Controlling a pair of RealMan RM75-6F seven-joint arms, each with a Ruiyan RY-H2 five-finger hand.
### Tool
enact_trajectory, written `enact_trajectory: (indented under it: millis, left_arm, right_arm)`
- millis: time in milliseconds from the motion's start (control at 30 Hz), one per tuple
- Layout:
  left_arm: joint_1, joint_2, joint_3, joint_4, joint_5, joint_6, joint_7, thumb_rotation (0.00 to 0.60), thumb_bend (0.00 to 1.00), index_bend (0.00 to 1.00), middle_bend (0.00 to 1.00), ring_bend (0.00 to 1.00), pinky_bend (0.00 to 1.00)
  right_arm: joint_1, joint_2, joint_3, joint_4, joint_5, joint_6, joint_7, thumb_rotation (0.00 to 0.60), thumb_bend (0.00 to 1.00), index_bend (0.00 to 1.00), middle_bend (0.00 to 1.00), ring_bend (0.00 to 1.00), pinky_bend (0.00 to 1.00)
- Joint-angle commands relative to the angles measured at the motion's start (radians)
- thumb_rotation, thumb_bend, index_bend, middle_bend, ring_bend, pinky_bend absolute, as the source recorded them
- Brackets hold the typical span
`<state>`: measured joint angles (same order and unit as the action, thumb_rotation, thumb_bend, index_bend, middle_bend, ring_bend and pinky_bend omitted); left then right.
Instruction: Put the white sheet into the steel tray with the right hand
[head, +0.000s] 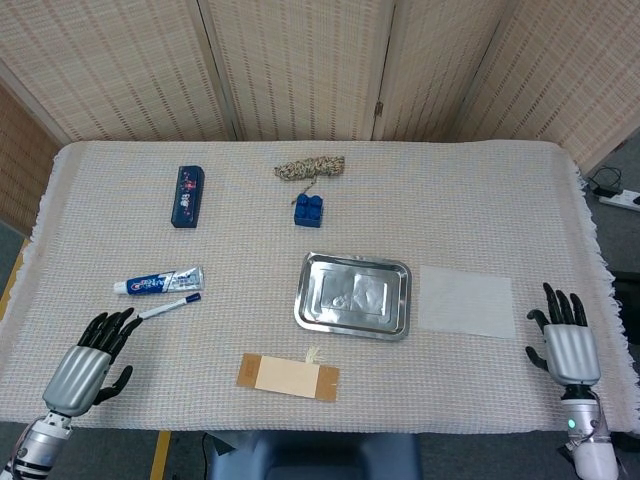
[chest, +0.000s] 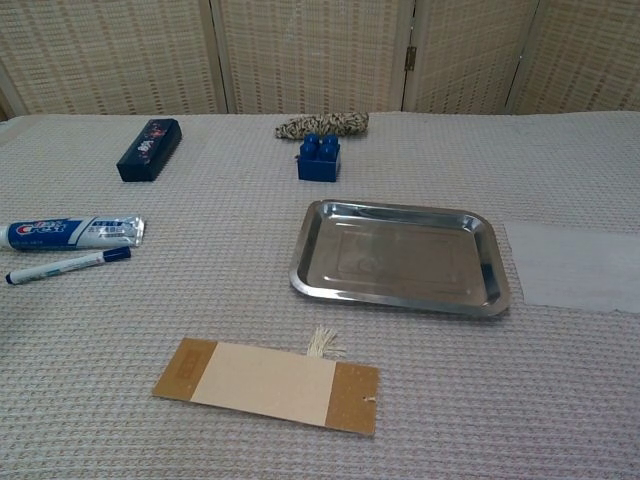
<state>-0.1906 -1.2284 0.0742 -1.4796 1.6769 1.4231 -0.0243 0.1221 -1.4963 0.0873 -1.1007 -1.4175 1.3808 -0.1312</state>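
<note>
Still flat, the white sheet (head: 466, 302) lies just beside the steel tray (head: 353, 296).
Right hand (head: 568, 345) is near it, fingers spread, holding nothing.

Evenly and brightly lit from above; barely any shadows. Sharp throughout both views. Soft glare and mottled reflections inside the steel tray (head: 353, 294). No visible edge distortion.

White sheet (head: 466, 302), shiny steel tray (head: 353, 296), blue block (head: 309, 210), beige woven tablecloth (head: 480, 200)
</note>
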Motion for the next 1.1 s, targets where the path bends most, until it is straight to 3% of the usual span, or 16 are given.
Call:
enact_trajectory:
  millis: [33, 133, 267, 867, 1100]
  left_arm:
    - [-0.001, 0.000, -0.001, 0.000, -0.006, -0.007, -0.001, 0.600, 0.52, 0.00, 0.00, 0.00, 0.00]
    - [-0.002, 0.000, -0.001, -0.001, -0.005, -0.007, 0.000, 0.600, 0.53, 0.00, 0.00, 0.00, 0.00]
    - [0.000, 0.002, 0.000, -0.003, -0.002, -0.002, 0.000, 0.600, 0.53, 0.00, 0.00, 0.00, 0.00]
    - [0.003, 0.011, 0.002, -0.008, 0.006, 0.011, -0.016, 0.600, 0.53, 0.00, 0.00, 0.00, 0.00]
    - [0.006, 0.014, -0.001, -0.008, 0.002, 0.014, -0.026, 0.600, 0.53, 0.00, 0.00, 0.00, 0.00]
  right_arm:
    - [0.032, -0.098, 0.016, 0.162, -0.040, 0.050, 0.015, 0.599, 0.28, 0.39, 0.00, 0.00, 0.00]
    - [0.045, -0.153, 0.011, 0.246, -0.050, 0.046, 0.021, 0.600, 0.29, 0.39, 0.00, 0.00, 0.00]
    - [0.056, -0.186, -0.001, 0.281, -0.053, 0.016, 0.049, 0.600, 0.29, 0.39, 0.00, 0.00, 0.00]
    - [0.087, -0.256, -0.011, 0.312, -0.045, -0.051, 0.063, 0.600, 0.29, 0.39, 0.00, 0.00, 0.00]
    - [0.116, -0.291, 0.002, 0.347, -0.036, -0.081, 0.077, 0.600, 0.39, 0.39, 0.00, 0.00, 0.00]
